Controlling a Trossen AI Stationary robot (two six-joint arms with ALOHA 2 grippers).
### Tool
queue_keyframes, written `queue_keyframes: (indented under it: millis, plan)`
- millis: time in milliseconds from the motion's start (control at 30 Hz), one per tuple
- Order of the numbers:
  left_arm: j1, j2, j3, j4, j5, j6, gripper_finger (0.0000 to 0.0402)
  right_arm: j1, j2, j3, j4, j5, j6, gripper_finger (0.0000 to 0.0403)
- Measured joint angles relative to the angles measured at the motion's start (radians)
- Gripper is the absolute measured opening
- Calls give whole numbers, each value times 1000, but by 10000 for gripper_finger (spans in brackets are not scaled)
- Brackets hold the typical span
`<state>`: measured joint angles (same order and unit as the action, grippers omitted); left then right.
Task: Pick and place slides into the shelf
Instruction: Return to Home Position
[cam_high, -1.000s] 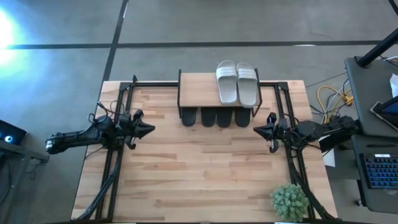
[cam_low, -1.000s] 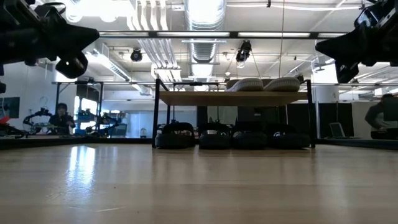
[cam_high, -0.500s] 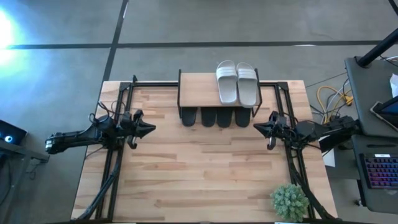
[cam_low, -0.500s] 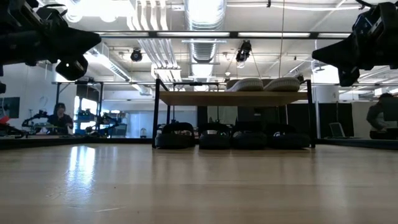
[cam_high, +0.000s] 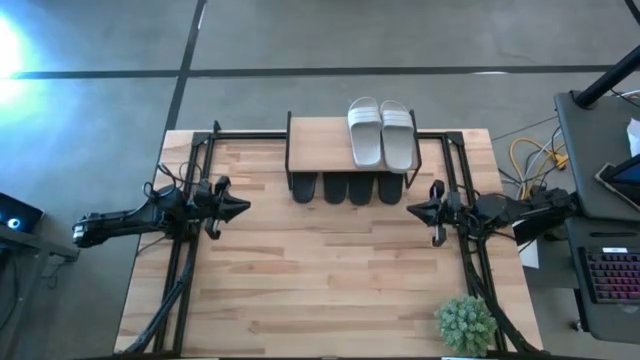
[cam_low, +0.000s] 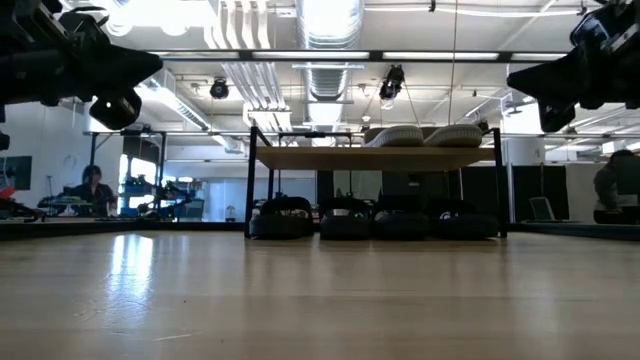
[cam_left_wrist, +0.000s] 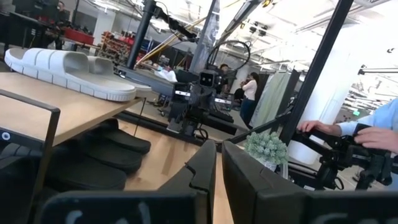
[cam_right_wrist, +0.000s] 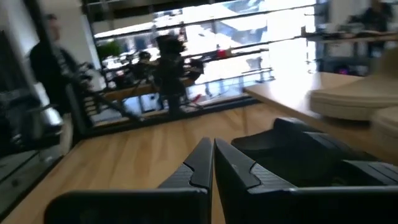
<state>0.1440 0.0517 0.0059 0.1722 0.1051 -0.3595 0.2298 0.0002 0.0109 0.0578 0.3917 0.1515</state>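
The shelf (cam_high: 320, 143) stands at the table's far edge, its thin black legs (cam_low: 250, 180) on the tabletop. Two white slides (cam_high: 382, 133) lie soles down side by side on the right part of its wood top. Several black slides (cam_high: 348, 187) sit in a row on the lower level, also seen in the low view (cam_low: 375, 222). My left gripper (cam_high: 243, 208) hovers shut above the table, left of the shelf and nearer than it. My right gripper (cam_high: 410, 209) hovers shut to its right. Both point at each other.
A green potted plant (cam_high: 466, 323) stands at the table's near right corner. Black frame rails (cam_high: 190, 250) run along the table's left and right sides. A desk with a keyboard (cam_high: 610, 275) is off to the right. People (cam_left_wrist: 373, 134) are in the room beyond.
My right gripper has dipped a little and come back up to its earlier height. The slides and the shelf have kept still.
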Motion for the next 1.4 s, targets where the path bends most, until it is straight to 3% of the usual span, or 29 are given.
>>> queue_keyframes:
  millis: [133, 300, 467, 1133, 1300, 1400]
  plan:
    - [0, -1, 0, 0, 0, 0, 13, -58, 0, 0, -11, -101, 1, 9]
    - [0, 6, -1, 1, 0, 0, 13, -123, 0, 0, -10, -129, -8, 9]
    - [0, 6, -1, 1, 0, 0, 13, -186, 0, 0, -13, -255, -64, 9]
    - [-1, 5, -1, 2, 0, 0, 13, -187, 14, -1, -31, -269, -66, 9]
    - [-1, 6, -1, 1, 0, 0, 13, -186, 15, -1, -31, -372, 44, 9]
    - [-1, 6, -1, 1, 0, 0, 13, -186, 16, -2, -32, -370, 57, 9]
